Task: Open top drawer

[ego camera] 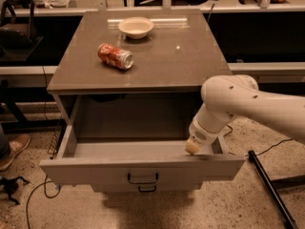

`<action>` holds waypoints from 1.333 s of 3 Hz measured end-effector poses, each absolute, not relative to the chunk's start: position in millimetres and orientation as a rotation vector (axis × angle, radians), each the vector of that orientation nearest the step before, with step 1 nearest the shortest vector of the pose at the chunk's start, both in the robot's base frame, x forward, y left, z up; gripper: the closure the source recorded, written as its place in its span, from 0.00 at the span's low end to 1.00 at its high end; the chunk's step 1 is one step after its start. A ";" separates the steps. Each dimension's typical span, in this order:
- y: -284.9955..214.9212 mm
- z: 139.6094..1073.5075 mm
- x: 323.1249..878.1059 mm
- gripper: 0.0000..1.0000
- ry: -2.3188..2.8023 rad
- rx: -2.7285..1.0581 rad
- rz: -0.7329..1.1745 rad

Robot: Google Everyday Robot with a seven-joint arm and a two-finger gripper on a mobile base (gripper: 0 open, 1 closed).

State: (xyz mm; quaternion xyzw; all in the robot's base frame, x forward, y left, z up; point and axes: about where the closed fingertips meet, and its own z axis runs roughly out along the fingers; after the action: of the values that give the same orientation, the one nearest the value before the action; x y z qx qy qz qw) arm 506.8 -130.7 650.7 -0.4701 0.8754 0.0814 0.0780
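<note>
The top drawer (95,171) of the grey cabinet is pulled far out toward me, its deep grey box open and showing nothing inside. Its small black bar handle (142,177) sits in the middle of the front panel. My gripper (192,147) is at the end of the white arm, reaching down from the right and resting inside the drawer just behind the right part of the front panel. A lower drawer's handle (147,189) peeks out beneath the front.
On the cabinet top (190,66) lie a red soda can (115,56) on its side and a white bowl (136,26). A black pole (269,187) slants on the floor at right. Cables lie on the floor at left; a shoe (12,149) is at the left edge.
</note>
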 end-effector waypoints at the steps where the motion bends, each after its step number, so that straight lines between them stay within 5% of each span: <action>1: -139.5 648.1 479.6 1.00 2.670 -1.335 0.253; 3: -150.1 645.9 453.3 1.00 2.712 -1.252 0.263; 4: -153.3 645.8 452.8 0.76 2.695 -1.235 0.288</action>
State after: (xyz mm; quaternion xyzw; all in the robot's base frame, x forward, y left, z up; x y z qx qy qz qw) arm 452.8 -153.3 645.8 -0.4133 0.9018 0.0963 0.0816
